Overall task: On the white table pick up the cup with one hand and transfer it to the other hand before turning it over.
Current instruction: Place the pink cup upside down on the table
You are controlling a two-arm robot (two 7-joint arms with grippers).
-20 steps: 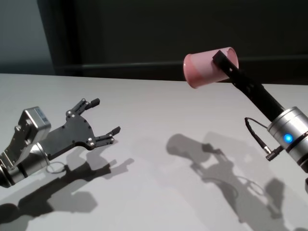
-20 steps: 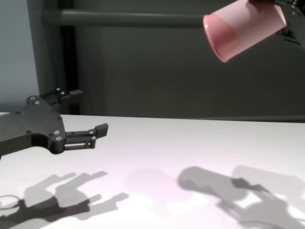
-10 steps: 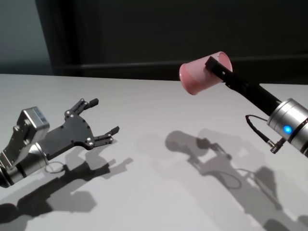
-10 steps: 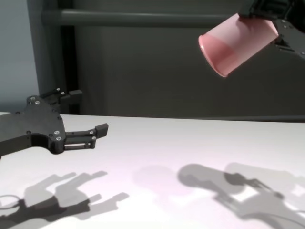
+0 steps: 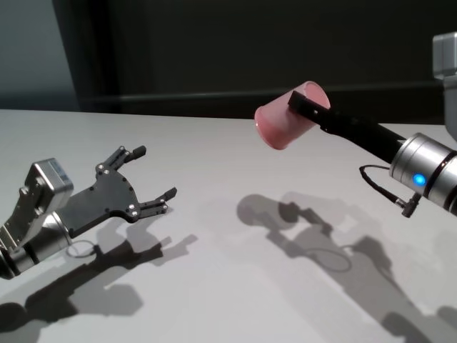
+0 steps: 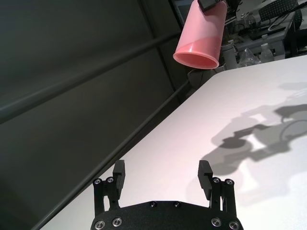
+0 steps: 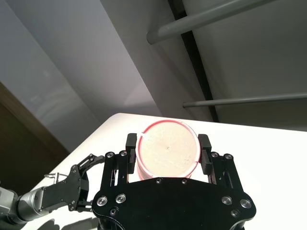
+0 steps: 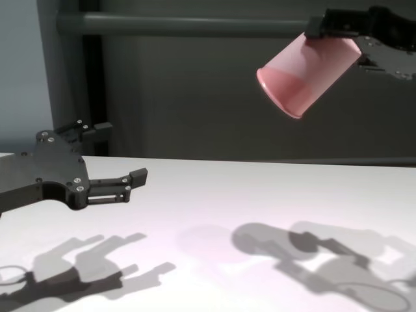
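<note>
The cup (image 5: 283,123) high above the bench (image 5: 235,286), tilted, clamped by right hand (image 5: 308,108) near its base, left hand (image 5: 156,179) spread wide, empty, well apart.

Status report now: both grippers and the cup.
Right gripper shut on cup, held tilted above the white table. Left gripper open, low over table, apart from cup. Nothing between them.

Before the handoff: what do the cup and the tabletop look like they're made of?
Cup, held in the air in the right pincer: probably plastic, salmon pink, matte; even colour, thin rim, no glare. Table: white, matte, hard-looking, maybe laminate; it takes crisp shadows with no reflections. Left pincer waits open above it.
</note>
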